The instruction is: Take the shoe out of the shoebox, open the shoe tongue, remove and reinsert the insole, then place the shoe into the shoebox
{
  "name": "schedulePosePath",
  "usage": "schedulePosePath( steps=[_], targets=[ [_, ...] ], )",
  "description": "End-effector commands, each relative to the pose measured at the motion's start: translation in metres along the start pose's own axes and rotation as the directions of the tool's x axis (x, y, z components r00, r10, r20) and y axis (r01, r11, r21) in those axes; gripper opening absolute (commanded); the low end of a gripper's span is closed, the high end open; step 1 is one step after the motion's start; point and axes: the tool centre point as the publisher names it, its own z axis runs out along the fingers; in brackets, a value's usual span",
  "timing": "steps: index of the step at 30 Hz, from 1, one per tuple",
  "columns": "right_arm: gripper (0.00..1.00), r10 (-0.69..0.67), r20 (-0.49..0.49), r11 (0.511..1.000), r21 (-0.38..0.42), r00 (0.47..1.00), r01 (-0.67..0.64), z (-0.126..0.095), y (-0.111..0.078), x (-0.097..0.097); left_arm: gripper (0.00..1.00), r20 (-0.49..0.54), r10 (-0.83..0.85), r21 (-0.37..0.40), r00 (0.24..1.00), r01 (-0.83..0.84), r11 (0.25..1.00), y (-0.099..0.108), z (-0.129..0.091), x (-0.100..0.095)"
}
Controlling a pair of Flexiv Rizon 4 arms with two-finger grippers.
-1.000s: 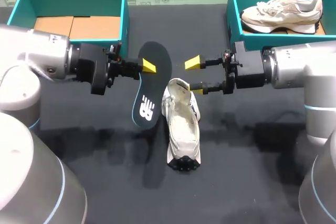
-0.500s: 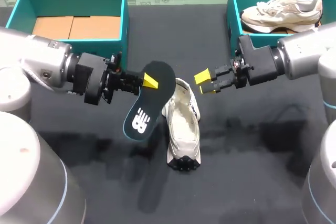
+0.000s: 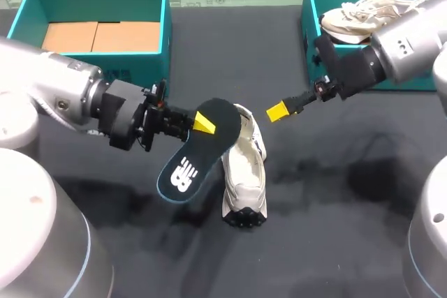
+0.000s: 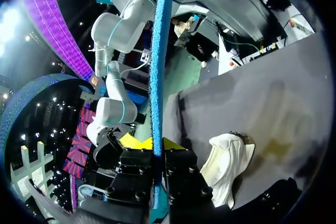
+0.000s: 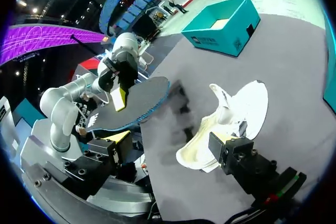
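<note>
— Where is the insole (image 3: 190, 151)?

— In the left pincer (image 3: 203, 122), whose yellow tips are clamped on one end of it from both sides. It hangs tilted above the bench (image 3: 335, 228), logo side up, and its held end overlaps the shoe's opening in the head view.

— And the shoe (image 3: 244, 172)?

— On the dark bench between the two arms, upright on its sole, its opening gaping. Its heel points toward the near edge. (In the left wrist view the insole stands edge-on, a thin blue line rising from between the fingers, with the shoe off to one side below.)

— The right pincer (image 3: 277, 111)?

— It holds nothing. It hovers above the bench just beside the shoe's far end, apart from it. From above only one yellow tip shows, but its own wrist view has the two fingers standing well apart, with the shoe ahead of them.

— The boxes?

— The left shoebox (image 3: 166, 15), teal, sits at the far left with brown card on its floor. The right shoebox (image 3: 307, 12) at the far right holds a second shoe (image 3: 356, 13), partly hidden behind the right arm.
</note>
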Motion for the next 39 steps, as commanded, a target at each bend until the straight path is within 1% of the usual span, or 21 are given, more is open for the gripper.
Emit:
schedulePosePath(
  steps=[1, 3, 4, 5, 6, 21, 22, 23, 24, 25, 26, 27, 29, 30, 32, 33, 34, 39],
  targets=[
    [1.0, -0.156, 0.126, 0.986, 0.079, 0.98, 0.147, -0.011, -0.016, 0.01, 0.0, 0.02, -0.044, 0.02, 0.999, 0.043, 0.999, -0.005, 0.004, 0.002],
    [1.0, -0.203, 0.146, 0.977, 0.094, 0.968, 0.191, -0.013, -0.024, 0.011, 0.0, 0.056, -0.113, 0.017, 0.992, 0.112, 0.994, -0.009, 0.003, 0.004],
    [1.0, -0.224, 0.165, 0.972, 0.109, 0.96, 0.208, -0.014, -0.027, 0.011, 0.0, 0.059, -0.147, 0.001, 0.987, 0.147, 0.989, -0.011, 0.003, 0.005],
    [1.0, -0.258, 0.161, 0.963, 0.125, 0.953, 0.24, -0.013, -0.029, 0.012, 0.0, 0.047, -0.151, -0.018, 0.987, 0.152, 0.988, -0.012, 0.002, 0.006],
    [1.0, -0.306, 0.137, 0.947, 0.147, 0.942, 0.287, -0.013, -0.033, 0.012, 0.0, 0.047, -0.151, -0.018, 0.987, 0.152, 0.988, -0.012, 0.002, 0.006],
    [1.0, -0.306, 0.137, 0.947, 0.147, 0.942, 0.287, -0.013, -0.033, 0.012, 0.0, 0.047, -0.151, -0.018, 0.987, 0.152, 0.988, -0.012, 0.002, 0.006],
    [1.0, -0.33, 0.17, 0.935, 0.19, 0.928, 0.298, -0.014, -0.034, 0.012, 0.0, 0.044, -0.162, 0.008, 0.986, 0.162, 0.987, -0.013, 0.009, 0.007],
    [1.0, -0.365, 0.182, 0.922, 0.204, 0.913, 0.328, -0.015, -0.037, 0.012, 0.0, 0.037, -0.168, 0.022, 0.985, 0.167, 0.986, -0.014, 0.014, 0.007],
    [1.0, -0.407, 0.199, 0.903, 0.235, 0.892, 0.36, -0.016, -0.042, 0.012, 0.0, 0.034, -0.186, 0.045, 0.982, 0.185, 0.982, -0.015, 0.019, 0.008],
    [1.0, -0.454, 0.23, 0.881, 0.26, 0.861, 0.395, -0.017, -0.047, 0.013, 0.0, 0.046, -0.201, 0.038, 0.978, 0.199, 0.979, -0.016, 0.021, 0.009],
    [1.0, -0.474, 0.232, 0.871, 0.263, 0.85, 0.414, -0.017, -0.053, 0.012, 0.0, 0.048, -0.227, 0.027, 0.973, 0.226, 0.974, -0.018, 0.025, 0.009],
    [1.0, -0.499, 0.254, 0.857, 0.291, 0.829, 0.426, -0.018, -0.059, 0.011, 0.0, 0.05, -0.248, 0.014, 0.968, 0.247, 0.969, -0.022, 0.027, 0.01],
    [1.0, -0.541, 0.255, 0.828, 0.33, 0.801, 0.454, -0.016, -0.067, 0.011, 0.0, 0.057, -0.277, 0.006, 0.959, 0.277, 0.961, -0.028, 0.032, 0.012],
    [1.0, -0.557, 0.251, 0.814, 0.357, 0.792, 0.459, -0.015, -0.07, 0.011, 0.0, 0.066, -0.304, 0.017, 0.95, 0.304, 0.953, -0.032, 0.035, 0.014],
    [1.0, -0.567, 0.247, 0.802, 0.385, 0.786, 0.458, -0.013, -0.077, 0.008, 0.0, 0.071, -0.349, 0.035, 0.934, 0.348, 0.937, -0.04, 0.04, 0.018],
    [1.0, -0.564, 0.223, 0.8, 0.385, 0.795, 0.46, -0.011, -0.08, 0.005, 0.0, 0.059, -0.353, 0.033, 0.934, 0.352, 0.936, -0.043, 0.043, 0.019],
    [1.0, -0.564, 0.223, 0.8, 0.385, 0.795, 0.46, -0.011, -0.08, 0.005, 0.0, 0.031, -0.338, 0.025, 0.941, 0.337, 0.941, -0.045, 0.044, 0.02],
    [1.0, -0.564, 0.223, 0.8, 0.385, 0.795, 0.46, -0.011, -0.08, 0.005, 0.0, 0.031, -0.338, 0.025, 0.941, 0.337, 0.941, -0.045, 0.044, 0.02]
  ],
)
